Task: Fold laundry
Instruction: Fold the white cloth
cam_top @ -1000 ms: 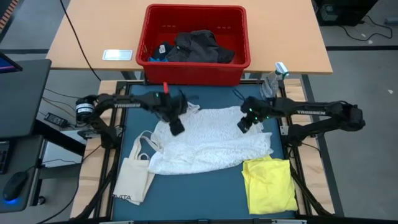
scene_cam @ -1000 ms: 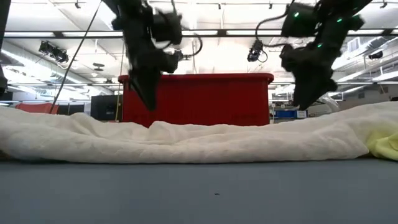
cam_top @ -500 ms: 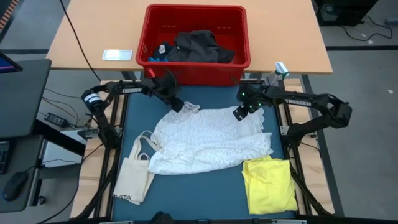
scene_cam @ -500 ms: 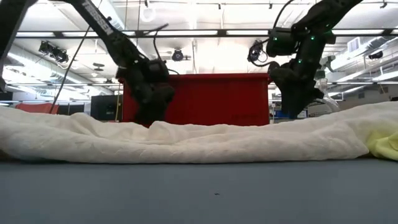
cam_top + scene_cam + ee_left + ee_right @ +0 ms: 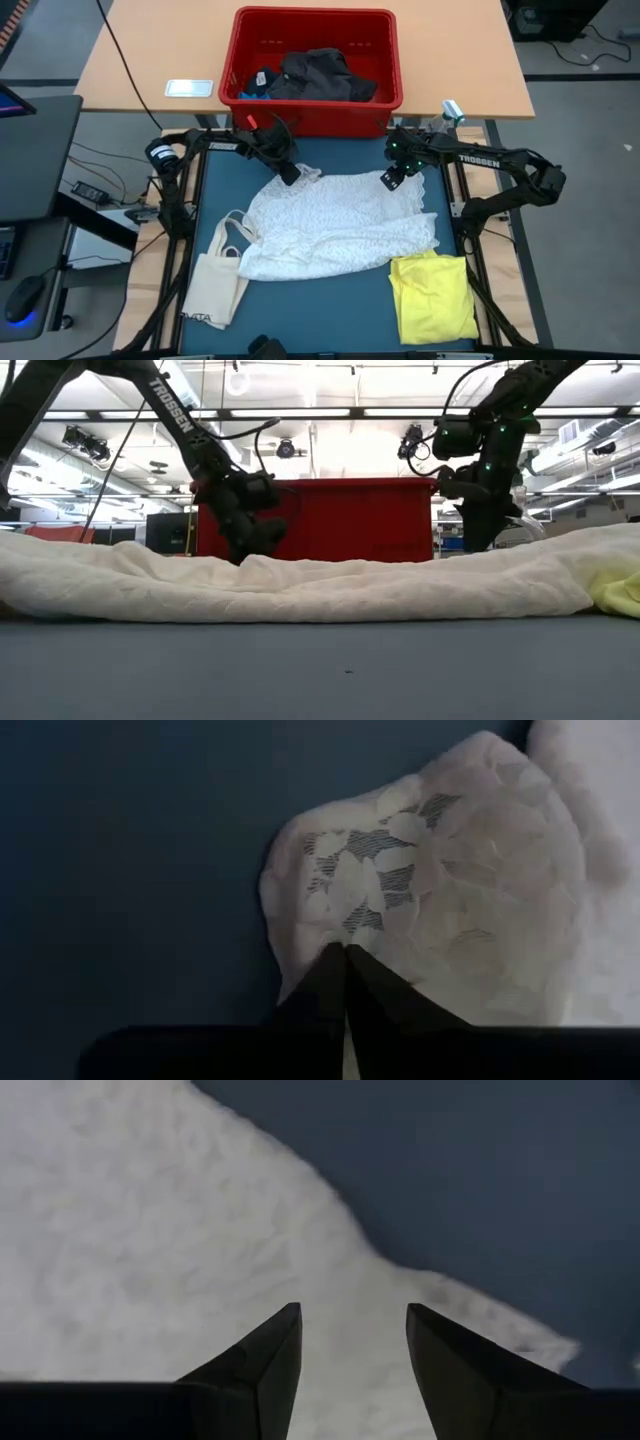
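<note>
White lace garment under pinched left gripper

The dark blue padded surface carries a white lace garment at its middle; beside that lie a folded bright yellow garment and a cream tote bag.

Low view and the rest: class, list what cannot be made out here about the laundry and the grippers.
- Low view: white garment hides the tote bag; yellow garment is cut off by the edge.
- High view: red bin wall hides part of the dark clothes.
- Left wrist view: left gripper looks shut, but the cloth between its fingers is hidden.
</note>
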